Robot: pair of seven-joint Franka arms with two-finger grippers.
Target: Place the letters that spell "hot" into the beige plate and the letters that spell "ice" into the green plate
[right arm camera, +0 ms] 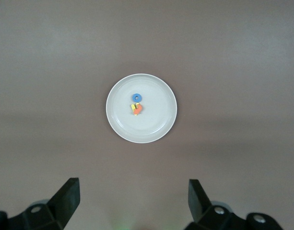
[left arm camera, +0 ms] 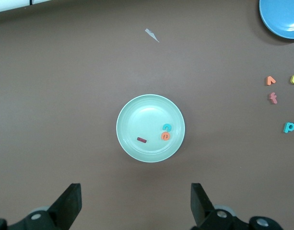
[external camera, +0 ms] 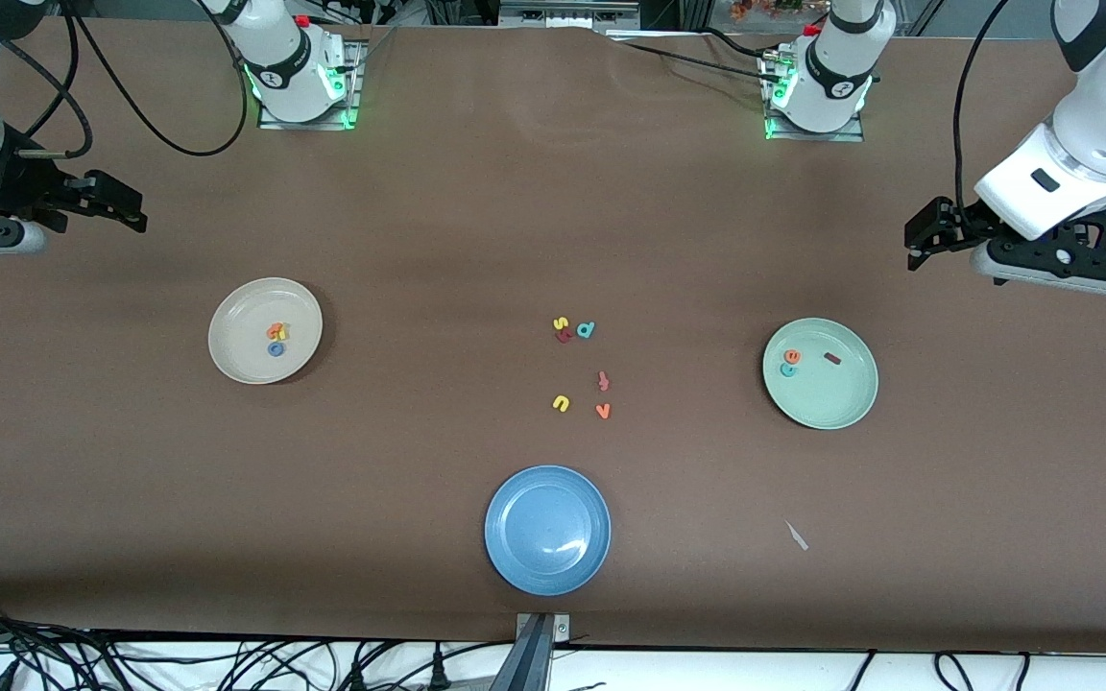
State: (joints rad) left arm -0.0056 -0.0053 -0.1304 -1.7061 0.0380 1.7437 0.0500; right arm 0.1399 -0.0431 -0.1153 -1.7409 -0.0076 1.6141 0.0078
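Note:
The beige plate lies toward the right arm's end of the table. In it are the orange "t", the yellow "h" and the blue "o". The green plate lies toward the left arm's end and holds the orange "e", the teal "c" and the dark red "i". My left gripper hangs open and empty over bare table beside the green plate. My right gripper hangs open and empty over bare table beside the beige plate.
A blue plate sits near the front edge at mid-table. Between the plates lie loose letters: yellow "s", teal "d", red "f", yellow "n", orange "v". A pale scrap lies nearer the camera than the green plate.

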